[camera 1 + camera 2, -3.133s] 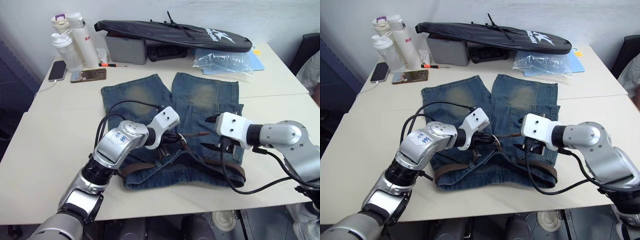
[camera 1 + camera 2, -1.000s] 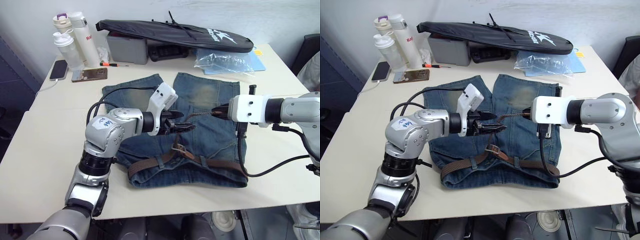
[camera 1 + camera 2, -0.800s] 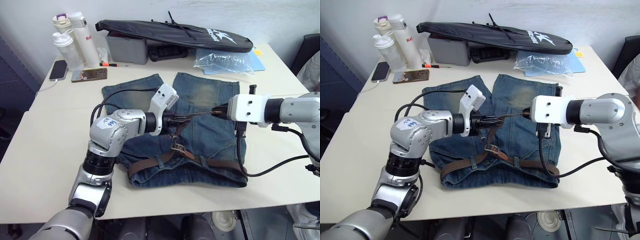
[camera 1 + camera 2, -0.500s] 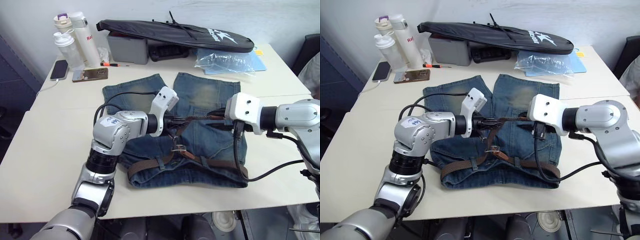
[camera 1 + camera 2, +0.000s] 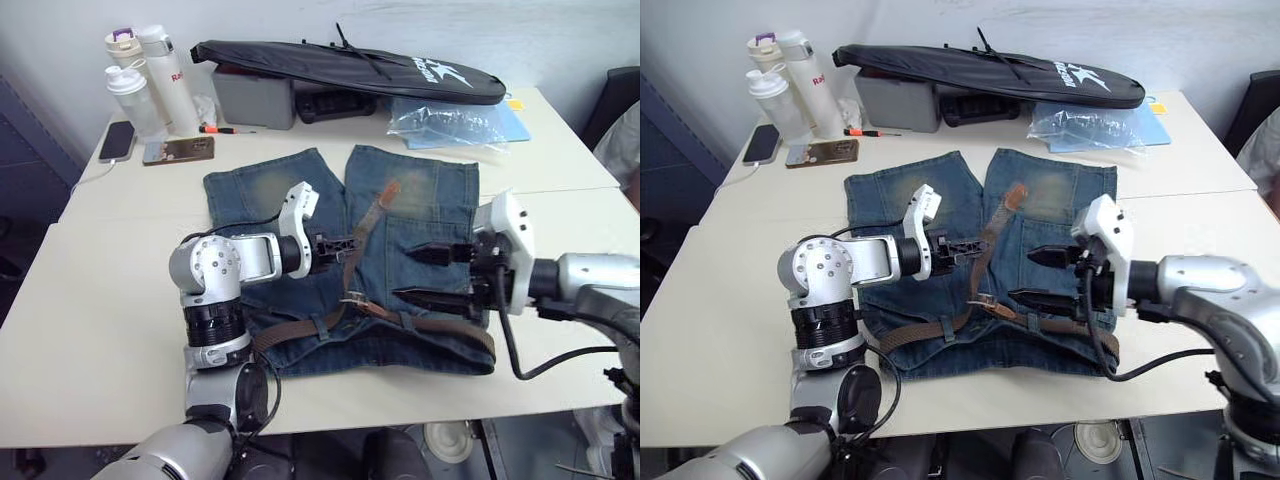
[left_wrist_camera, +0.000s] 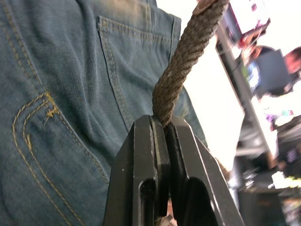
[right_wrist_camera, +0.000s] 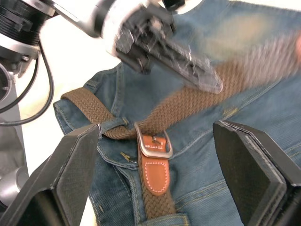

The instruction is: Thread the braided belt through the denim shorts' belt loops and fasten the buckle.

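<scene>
The right claw point(image 5: 432, 273) has let go of the braided belt point(image 5: 368, 222) and now gapes empty. The denim shorts point(image 5: 420, 205) lie mid-counter. The left claw point(image 5: 340, 246) pinches the strap's free end, which could slip back out of the buckle point(image 7: 153, 142).

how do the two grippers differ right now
The left gripper is shut on the belt, lifting its free end off the shorts; the right gripper is open and holds nothing. The left points toward the robot's right, the right toward its left. Both hover over the shorts.
</scene>
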`<state>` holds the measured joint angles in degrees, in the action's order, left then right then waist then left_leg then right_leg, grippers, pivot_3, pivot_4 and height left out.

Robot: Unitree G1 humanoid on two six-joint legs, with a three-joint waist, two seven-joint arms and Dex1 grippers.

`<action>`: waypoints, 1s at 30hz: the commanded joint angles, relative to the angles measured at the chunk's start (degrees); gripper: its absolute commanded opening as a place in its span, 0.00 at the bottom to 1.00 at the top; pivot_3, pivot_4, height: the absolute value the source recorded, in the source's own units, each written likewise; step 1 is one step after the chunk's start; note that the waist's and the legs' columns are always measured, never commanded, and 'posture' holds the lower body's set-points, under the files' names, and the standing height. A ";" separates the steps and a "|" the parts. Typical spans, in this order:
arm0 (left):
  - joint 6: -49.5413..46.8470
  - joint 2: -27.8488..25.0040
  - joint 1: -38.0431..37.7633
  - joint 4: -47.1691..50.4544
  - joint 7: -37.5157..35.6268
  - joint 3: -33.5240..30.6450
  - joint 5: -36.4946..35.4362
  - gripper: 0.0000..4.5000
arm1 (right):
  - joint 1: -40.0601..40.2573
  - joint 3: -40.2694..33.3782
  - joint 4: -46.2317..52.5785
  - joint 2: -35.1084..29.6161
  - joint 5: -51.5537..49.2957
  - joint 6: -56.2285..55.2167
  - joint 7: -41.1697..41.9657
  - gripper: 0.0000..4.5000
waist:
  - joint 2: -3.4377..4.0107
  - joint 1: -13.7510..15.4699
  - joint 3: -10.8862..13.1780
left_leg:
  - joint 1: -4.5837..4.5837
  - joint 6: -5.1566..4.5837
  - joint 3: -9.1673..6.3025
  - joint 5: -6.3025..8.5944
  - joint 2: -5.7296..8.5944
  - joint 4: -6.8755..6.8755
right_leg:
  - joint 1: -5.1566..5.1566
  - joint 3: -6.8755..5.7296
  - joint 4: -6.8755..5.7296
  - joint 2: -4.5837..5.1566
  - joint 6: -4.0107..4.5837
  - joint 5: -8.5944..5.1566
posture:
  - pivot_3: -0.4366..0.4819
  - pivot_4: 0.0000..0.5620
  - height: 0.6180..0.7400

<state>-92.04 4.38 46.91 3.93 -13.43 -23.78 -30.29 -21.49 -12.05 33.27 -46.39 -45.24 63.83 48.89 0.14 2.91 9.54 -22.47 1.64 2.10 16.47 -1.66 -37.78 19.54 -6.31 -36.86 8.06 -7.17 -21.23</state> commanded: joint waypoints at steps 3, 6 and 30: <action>-0.46 0.30 -1.19 4.68 3.86 -4.02 -9.78 0.00 | -0.56 3.31 -3.55 3.41 1.02 -1.52 -4.65 0.53 | -0.02 -0.06 0.00 | 0.02 0.01 -0.01 0.01 -0.02 0.00 | -0.03 0.01 0.02 -0.01 0.00 0.00 | 0.48 0.27 0.28; -0.46 -0.58 -2.98 5.70 6.85 -3.80 -14.31 0.00 | -0.57 6.67 -4.62 5.45 1.20 -1.97 -5.14 0.20 | 0.00 -0.12 -0.02 | 0.03 0.03 0.00 0.01 -0.01 0.01 | -0.02 0.04 0.00 -0.01 0.00 0.00 | 0.48 0.27 0.28; -0.46 -3.57 -11.50 3.56 36.70 -2.51 -52.75 0.00 | 6.96 29.63 -16.98 5.77 19.03 -19.20 1.43 0.01 | -0.04 -0.32 -0.22 | 0.24 0.22 0.02 0.10 -0.10 0.01 | -0.06 0.24 -0.02 -0.13 -0.01 -0.01 | 0.48 0.27 0.28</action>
<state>-92.90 1.49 36.82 5.81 20.20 -27.39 -77.54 -16.00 14.49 19.84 -39.88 -30.03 44.42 50.55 0.10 2.59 9.32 -22.23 1.86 2.12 16.58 -1.76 -37.77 19.48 -6.07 -36.89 7.93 -7.18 -21.24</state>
